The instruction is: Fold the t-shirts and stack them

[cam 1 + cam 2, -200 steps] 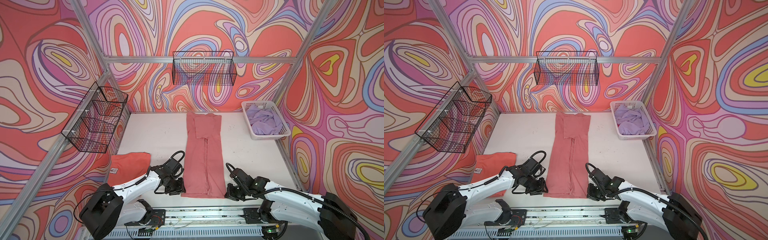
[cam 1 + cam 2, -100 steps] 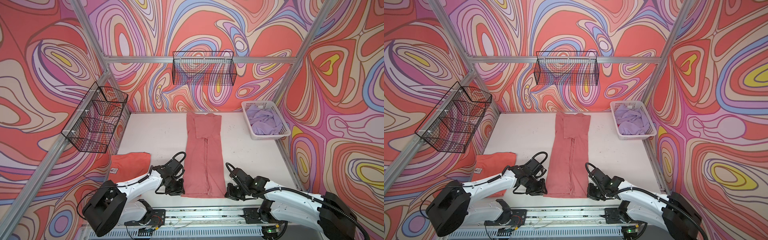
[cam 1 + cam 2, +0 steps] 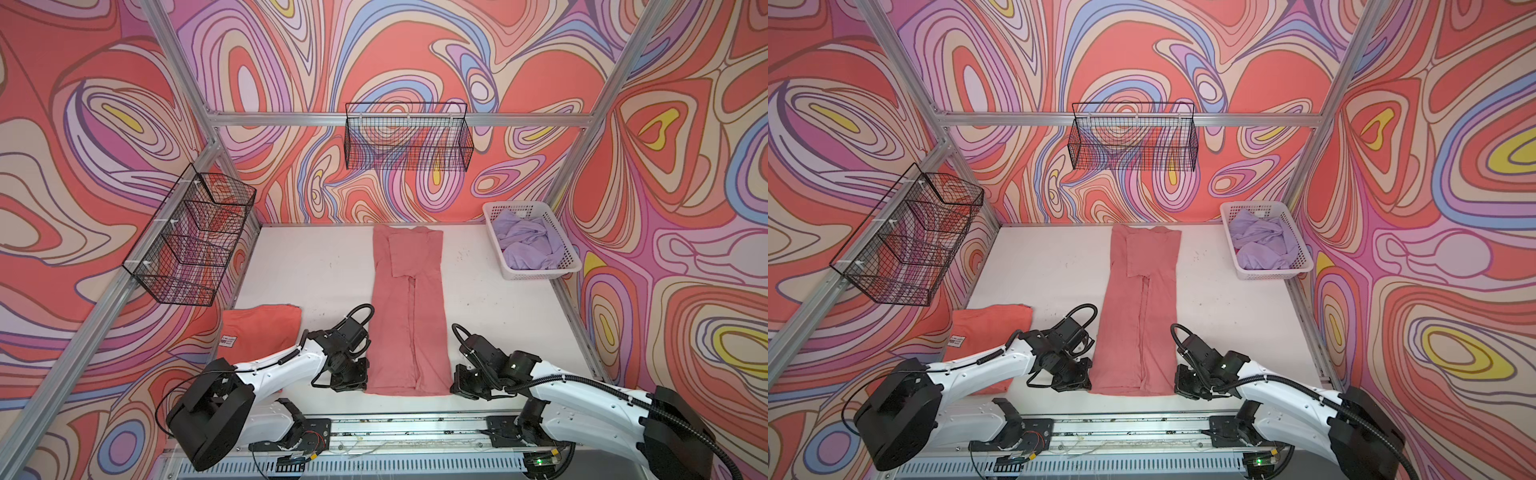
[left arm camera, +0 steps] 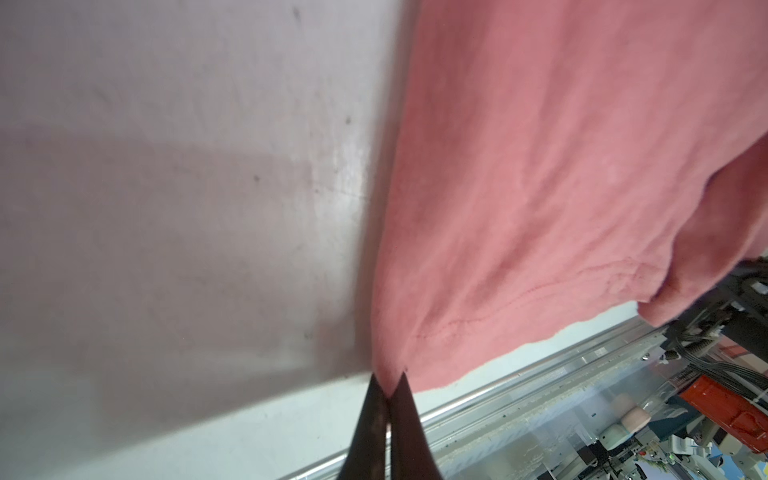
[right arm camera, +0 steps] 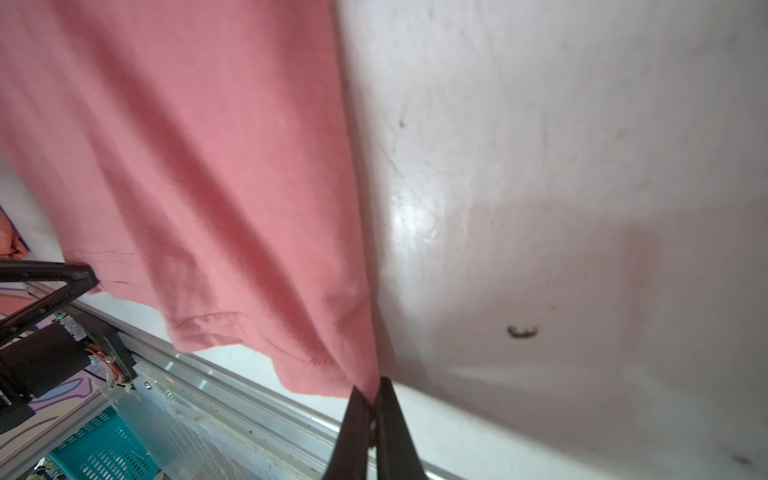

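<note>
I have the salmon-pink t-shirt (image 3: 409,316) lying flat down the middle of the table (image 3: 316,270). It is a narrow strip with its sides folded in, collar at 12 o'clock and hem at 6.

In its wrist view the left gripper (image 4: 388,384) is pinched tight on the hem corner at 7 o'clock. The right gripper (image 5: 374,390) is clamped the same way on the corner at 5 o'clock. Those corners look like the right places to hold.

I judge the cotton light, soft and limp. It will sag between my two grips, and the folded layers may slide apart unless each pinch catches all of them. I would therefore carry both corners evenly toward 12 o'clock.

The orange-coral t-shirt (image 3: 259,332) sits folded at 8 o'clock. The lavender t-shirt (image 3: 528,245) is crumpled in the white basket (image 3: 540,272) at 2 o'clock.
</note>
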Robot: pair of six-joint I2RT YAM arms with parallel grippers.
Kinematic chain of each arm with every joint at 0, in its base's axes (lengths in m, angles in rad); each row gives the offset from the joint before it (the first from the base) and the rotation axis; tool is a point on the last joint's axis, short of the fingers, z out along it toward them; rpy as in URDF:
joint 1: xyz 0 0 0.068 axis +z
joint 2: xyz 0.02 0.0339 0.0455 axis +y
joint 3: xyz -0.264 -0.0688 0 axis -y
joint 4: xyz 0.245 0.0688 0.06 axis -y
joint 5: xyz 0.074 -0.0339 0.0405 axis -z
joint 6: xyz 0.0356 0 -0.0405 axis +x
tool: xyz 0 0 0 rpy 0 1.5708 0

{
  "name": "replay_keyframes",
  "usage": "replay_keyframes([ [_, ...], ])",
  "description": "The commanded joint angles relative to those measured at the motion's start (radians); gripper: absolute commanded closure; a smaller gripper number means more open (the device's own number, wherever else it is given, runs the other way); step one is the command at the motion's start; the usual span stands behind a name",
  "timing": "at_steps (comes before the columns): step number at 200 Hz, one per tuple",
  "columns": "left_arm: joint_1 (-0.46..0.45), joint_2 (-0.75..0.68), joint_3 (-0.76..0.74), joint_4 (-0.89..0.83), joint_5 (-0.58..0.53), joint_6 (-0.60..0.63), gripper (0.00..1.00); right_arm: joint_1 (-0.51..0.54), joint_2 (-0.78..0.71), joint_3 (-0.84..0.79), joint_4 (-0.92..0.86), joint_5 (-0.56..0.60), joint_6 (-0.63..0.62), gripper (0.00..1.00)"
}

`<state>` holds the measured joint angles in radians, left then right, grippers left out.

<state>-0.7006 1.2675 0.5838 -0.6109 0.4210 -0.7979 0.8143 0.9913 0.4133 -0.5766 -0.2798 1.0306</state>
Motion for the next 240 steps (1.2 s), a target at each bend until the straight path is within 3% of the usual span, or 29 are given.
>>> replay_keyframes([
  [1, -0.004, -0.030, 0.085, -0.090, -0.024, -0.011, 1.00, 0.006, -0.026, 0.075, -0.069, 0.051, 0.010, 1.00],
  [55, 0.076, 0.042, 0.287, -0.190, 0.005, 0.058, 1.00, -0.015, 0.029, 0.249, -0.195, 0.107, -0.051, 1.00],
  [93, 0.156, 0.140, 0.453, -0.240, 0.035, 0.148, 1.00, -0.204, 0.074, 0.375, -0.242, 0.050, -0.183, 1.00],
  [182, 0.297, 0.470, 0.812, -0.210, 0.075, 0.271, 1.00, -0.470, 0.496, 0.696, -0.156, -0.051, -0.494, 1.00],
  [240, 0.347, 0.669, 0.976, -0.175, 0.076, 0.293, 1.00, -0.565, 0.762, 0.969, -0.159, -0.061, -0.626, 1.00],
])
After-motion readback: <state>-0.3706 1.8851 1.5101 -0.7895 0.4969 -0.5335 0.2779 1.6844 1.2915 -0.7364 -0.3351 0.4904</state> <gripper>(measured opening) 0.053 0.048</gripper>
